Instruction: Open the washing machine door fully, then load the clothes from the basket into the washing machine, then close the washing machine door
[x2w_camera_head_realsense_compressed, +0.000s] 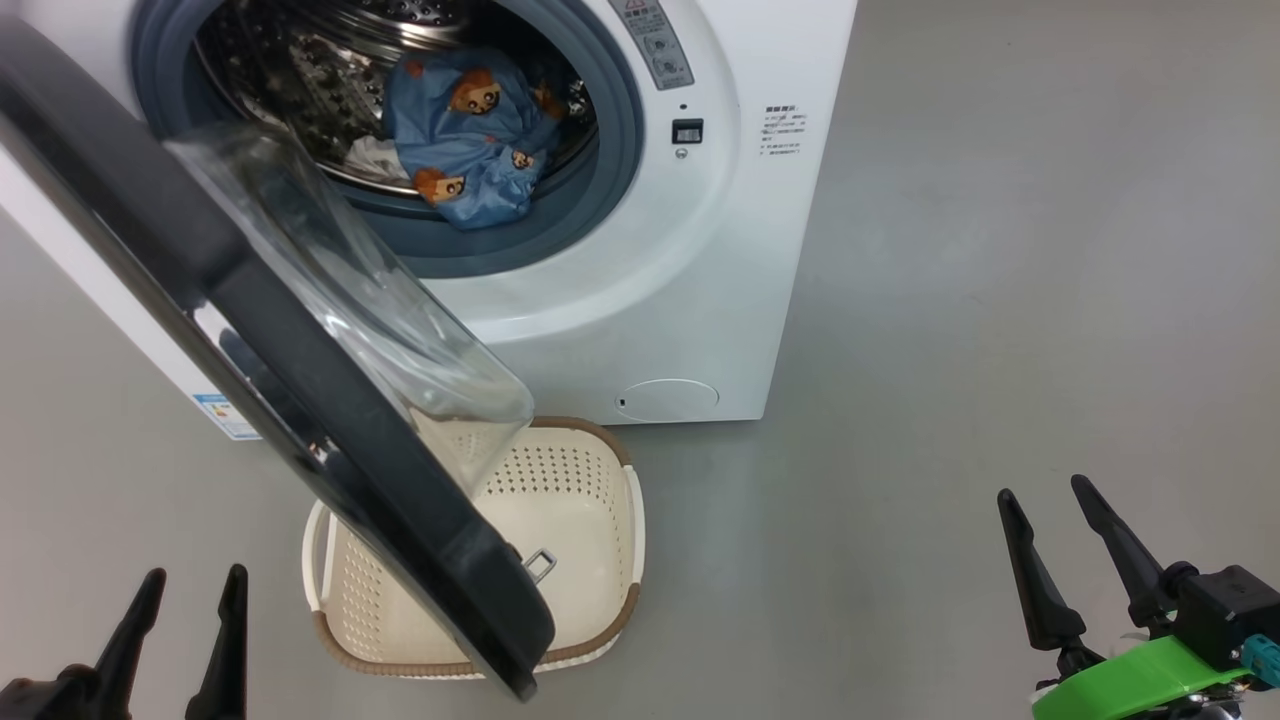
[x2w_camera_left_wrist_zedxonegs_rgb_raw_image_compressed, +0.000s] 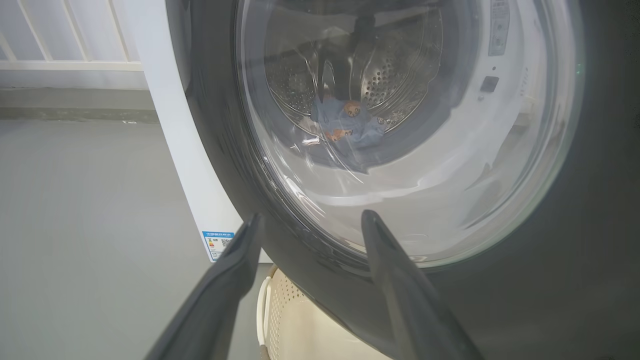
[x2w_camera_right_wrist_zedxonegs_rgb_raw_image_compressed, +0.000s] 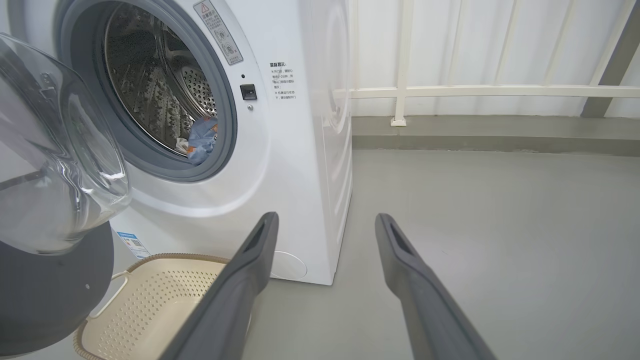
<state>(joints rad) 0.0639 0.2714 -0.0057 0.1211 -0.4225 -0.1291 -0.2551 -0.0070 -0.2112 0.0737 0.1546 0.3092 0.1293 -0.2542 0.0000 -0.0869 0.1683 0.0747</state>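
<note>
Where the left gripper (x2w_camera_head_realsense_compressed: 196, 575) stands at the near left, its two dark fingers are parted and hold nothing. In the left wrist view the same gripper (x2w_camera_left_wrist_zedxonegs_rgb_raw_image_compressed: 312, 217) points at the outer face of the washing machine door (x2w_camera_left_wrist_zedxonegs_rgb_raw_image_compressed: 575, 280), with the clothes (x2w_camera_left_wrist_zedxonegs_rgb_raw_image_compressed: 347, 122) visible through the glass.

Beyond this gripper, a blue label sticker (x2w_camera_head_realsense_compressed: 225, 415) sits low on the left corner of the washing machine (x2w_camera_head_realsense_compressed: 650, 280). The washing machine door (x2w_camera_head_realsense_compressed: 300, 380) is partly open: hinged on the left, it swings out toward the near side, and its clear bowl window (x2w_camera_head_realsense_compressed: 380, 300) bulges toward the machine. The door's free edge hangs over the basket (x2w_camera_head_realsense_compressed: 630, 520), and a small metal latch loop (x2w_camera_head_realsense_compressed: 540, 565) shows there.

The basket stands on the grey floor (x2w_camera_head_realsense_compressed: 1000, 300), just in front of the machine, upright, its perforated walls in view.

Farther back, the clothes (x2w_camera_head_realsense_compressed: 470, 140), light blue with bear prints, lie in the steel drum (x2w_camera_head_realsense_compressed: 300, 90), draped onto the grey-blue gasket (x2w_camera_head_realsense_compressed: 600, 170). A round flap (x2w_camera_head_realsense_compressed: 668, 398) sits low on the machine front.

At the near right, well apart from the machine, the right gripper (x2w_camera_head_realsense_compressed: 1043, 490) has its fingers spread and grips nothing. In the right wrist view this gripper (x2w_camera_right_wrist_zedxonegs_rgb_raw_image_compressed: 326, 217) points past the machine's right corner.
</note>
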